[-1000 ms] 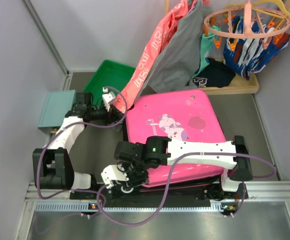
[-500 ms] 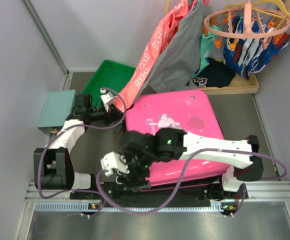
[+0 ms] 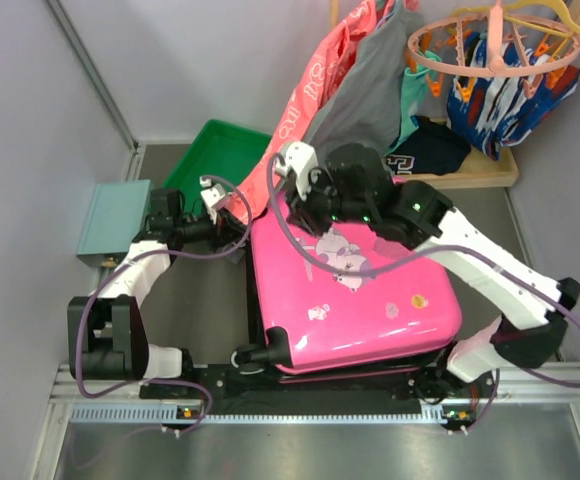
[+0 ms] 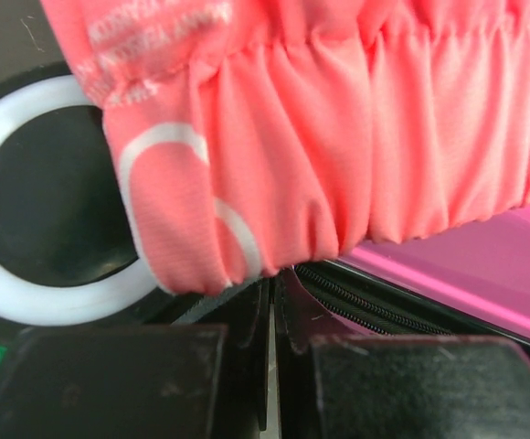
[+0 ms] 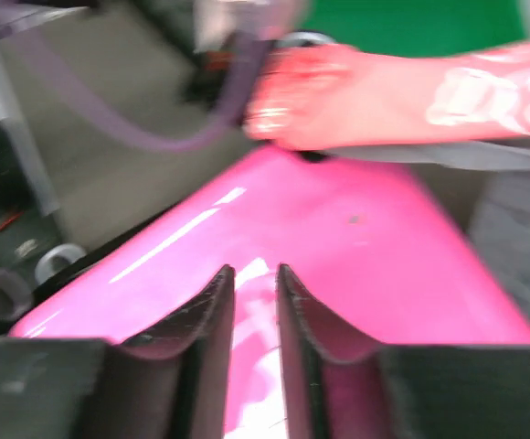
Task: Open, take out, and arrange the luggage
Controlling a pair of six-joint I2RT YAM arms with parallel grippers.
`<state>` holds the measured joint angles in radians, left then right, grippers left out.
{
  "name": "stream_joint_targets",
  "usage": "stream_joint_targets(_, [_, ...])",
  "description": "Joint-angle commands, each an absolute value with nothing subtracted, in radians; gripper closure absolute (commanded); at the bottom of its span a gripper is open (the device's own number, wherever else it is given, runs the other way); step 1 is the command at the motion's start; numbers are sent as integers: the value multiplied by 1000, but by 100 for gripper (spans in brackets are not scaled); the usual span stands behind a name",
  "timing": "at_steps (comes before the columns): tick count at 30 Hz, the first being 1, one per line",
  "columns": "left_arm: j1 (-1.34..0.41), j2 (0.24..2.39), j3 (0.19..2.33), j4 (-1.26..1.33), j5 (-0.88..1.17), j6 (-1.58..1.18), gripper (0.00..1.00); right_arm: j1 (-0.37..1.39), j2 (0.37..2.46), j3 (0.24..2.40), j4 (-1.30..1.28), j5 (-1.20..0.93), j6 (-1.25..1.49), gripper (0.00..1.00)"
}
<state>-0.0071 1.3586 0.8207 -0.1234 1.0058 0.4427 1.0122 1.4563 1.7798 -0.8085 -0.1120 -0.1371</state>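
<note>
The right gripper reaches over the luggage, fingers nearly together, seemingly holding nothing. The left gripper, pressed closed, sits at its far-left corner.

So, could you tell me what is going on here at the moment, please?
Two robot arms are working on the pink suitcase, which lies flat and looks closed. The left hand is at the case's far-left corner by the zipper, fingers nearly together, under a hanging coral garment. The right hand hovers over the far edge, fingers close together, holding nothing. Nothing has been taken out.
</note>
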Motion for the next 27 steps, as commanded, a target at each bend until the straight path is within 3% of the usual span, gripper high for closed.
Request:
stream_joint_targets(1, [-8,1318,824,-12,1043,425,100,919,1592,1810,-673,87,-86,80])
stream_joint_targets(9, [-12,1304,821,-9,1040,405,100,861,1857,1962,-548,50,-8,99])
stream_joint_targets(18, [-23,1307,816,-8,1029,413,100,854,1939,2005,-117,146,94,100])
stream_joint_targets(27, [-34,1295,818,-26,1032,410,100,844,2115,2155,106,203,133,99])
